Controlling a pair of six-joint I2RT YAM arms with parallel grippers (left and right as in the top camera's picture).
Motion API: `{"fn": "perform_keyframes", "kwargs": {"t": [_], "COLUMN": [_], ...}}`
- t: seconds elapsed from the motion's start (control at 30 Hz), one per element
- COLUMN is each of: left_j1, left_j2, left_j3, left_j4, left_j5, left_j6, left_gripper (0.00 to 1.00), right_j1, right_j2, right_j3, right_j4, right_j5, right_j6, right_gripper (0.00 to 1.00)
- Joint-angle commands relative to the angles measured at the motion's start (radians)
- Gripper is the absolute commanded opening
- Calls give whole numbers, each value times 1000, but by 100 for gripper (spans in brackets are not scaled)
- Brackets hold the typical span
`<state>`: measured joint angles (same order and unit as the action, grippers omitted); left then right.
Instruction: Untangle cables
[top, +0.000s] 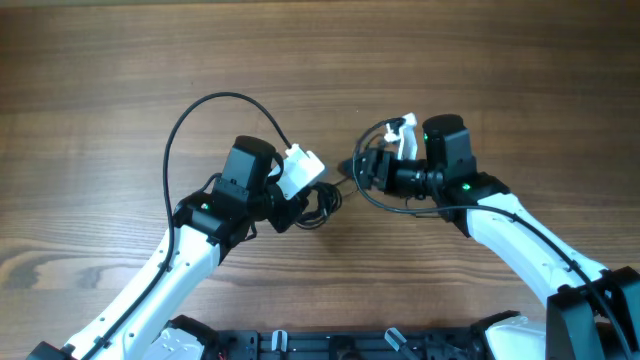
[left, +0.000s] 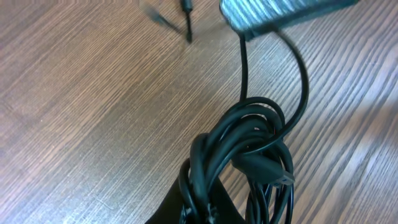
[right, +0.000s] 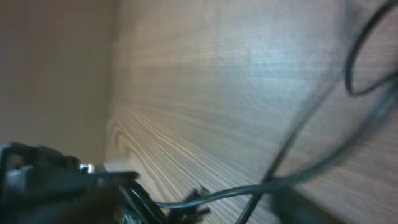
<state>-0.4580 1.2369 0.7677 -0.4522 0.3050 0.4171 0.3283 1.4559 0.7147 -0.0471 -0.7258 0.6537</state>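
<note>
The brown wood-grain tabletop (top: 120, 60) runs its grain lengthwise under everything. Above its middle the left gripper holds a knotted bundle of thin black cables (top: 320, 203). In the left wrist view the bundle is several loops wound over one another, with a flat black plug end (left: 264, 169) lying across them. One strand leaves the top of the bundle and arcs over bare wood. Beyond the bundle, a short dark cable tip (left: 186, 25) seems to touch the tabletop, but it is too blurred to be sure.
</note>
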Motion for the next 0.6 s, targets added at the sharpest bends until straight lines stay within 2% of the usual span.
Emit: {"fn": "perform_keyframes", "kwargs": {"t": [0.0,0.1,0.13,0.17,0.23,0.33,0.47,0.53,0.57], "left_j1": [2,2,2,2,2,2,2,2,2], "left_j2": [-10,-10,-10,-10,-10,-10,-10,-10,-10], "left_j3": [5,5,5,5,5,5,5,5,5], "left_j4": [6,6,6,6,14,60,128,168,177], "left_j5": [27,28,30,48,115,223,223,222,222], "left_j6": [51,51,50,50,50,47,13,-40,-53], "left_gripper": [4,4,4,4,4,4,4,4,5], "right_j1": [-20,-31,-31,-28,-17,14,74,97,97], "right_j2": [-31,-47,-47,-46,-46,-46,-39,-32,-31], "right_j3": [6,6,6,6,6,6,6,6,6], "right_j4": [-29,0,17,16,16,-3,-26,-26,-26], "right_j5": [-129,-315,-388,-389,-360,-257,-261,-236,-221], "right_j6": [-138,-291,-410,-480,-581,-602,-599,-592,-571], "right_gripper": [100,97,92,82,70,65,55,24,13]}}
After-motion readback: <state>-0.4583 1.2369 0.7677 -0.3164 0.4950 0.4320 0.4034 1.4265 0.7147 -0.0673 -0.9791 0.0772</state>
